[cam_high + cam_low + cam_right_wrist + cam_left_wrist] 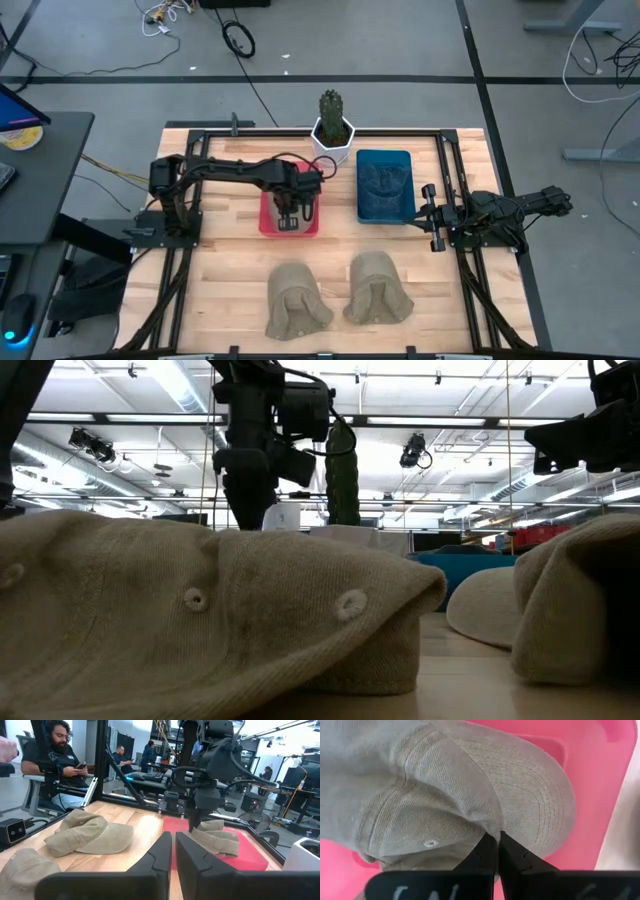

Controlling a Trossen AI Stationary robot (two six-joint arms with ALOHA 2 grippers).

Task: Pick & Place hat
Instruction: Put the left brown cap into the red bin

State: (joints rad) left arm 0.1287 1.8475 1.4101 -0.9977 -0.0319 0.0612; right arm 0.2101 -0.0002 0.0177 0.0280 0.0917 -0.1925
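Your left hand [288, 222] is down in the pink tray [268, 212] near the table's far edge, fingers closed just over the crown of the beige cap [470, 795] lying there. Your right hand [433, 217] waits closed at the right edge, beside the blue tray [385, 185]; two more caps [297, 300] lie near the front edge.

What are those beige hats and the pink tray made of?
The hats look like woven cotton twill, matte: fine ribbing and stitched seams show on the hat in the tray, under the left gripper. The pink tray looks like moulded plastic, smooth with a slight sheen, though I can't be sure.
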